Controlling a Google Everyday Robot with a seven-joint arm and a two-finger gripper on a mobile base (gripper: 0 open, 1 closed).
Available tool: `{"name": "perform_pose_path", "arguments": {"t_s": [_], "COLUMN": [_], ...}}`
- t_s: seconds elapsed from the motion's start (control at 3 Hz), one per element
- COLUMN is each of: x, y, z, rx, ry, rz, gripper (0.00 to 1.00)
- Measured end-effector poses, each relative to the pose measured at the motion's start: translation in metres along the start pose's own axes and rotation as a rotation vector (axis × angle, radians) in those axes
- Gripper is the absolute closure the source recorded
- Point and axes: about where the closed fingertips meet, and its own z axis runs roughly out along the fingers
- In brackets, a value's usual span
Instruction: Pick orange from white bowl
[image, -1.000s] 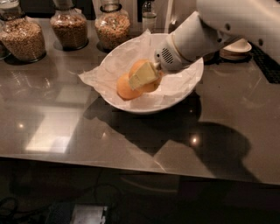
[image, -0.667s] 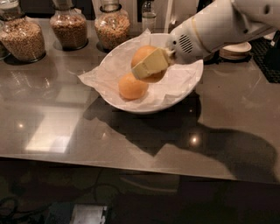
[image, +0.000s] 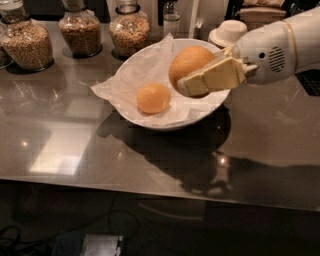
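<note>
My gripper (image: 192, 75) comes in from the right and is shut on an orange (image: 189, 62), holding it above the right half of the white bowl (image: 200, 116). The cream-coloured front finger (image: 212, 77) lies across the orange's lower right side. A second orange (image: 153, 98) lies in the bowl on the crumpled white paper (image: 135, 75), left of the held one. The bowl stands on the dark glossy counter.
Three glass jars of grains stand at the back left: (image: 25, 42), (image: 80, 30), (image: 129, 27). A small white upturned dish (image: 227, 32) sits behind the bowl at the right. A glass bottle (image: 171, 17) stands at the back. The counter's front edge (image: 150, 187) runs across below.
The gripper closed on one orange down in the bowl and has lifted it up and to the right. The other orange stays in the bowl, now uncovered.
</note>
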Motion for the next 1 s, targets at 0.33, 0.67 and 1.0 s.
{"name": "perform_pose_path", "arguments": {"t_s": [0.33,0.67,1.0], "x": [0.0144,0.0130,0.0129], "y": [0.0390,0.0419,0.0419], "z": [-0.0094,-0.0096,-0.0095], "rx": [-0.106,-0.103,-0.103], "ry": [-0.043,-0.045,-0.045], "rz": [-0.146,-0.231,-0.231], "gripper": [1.00,1.00,1.00]}}
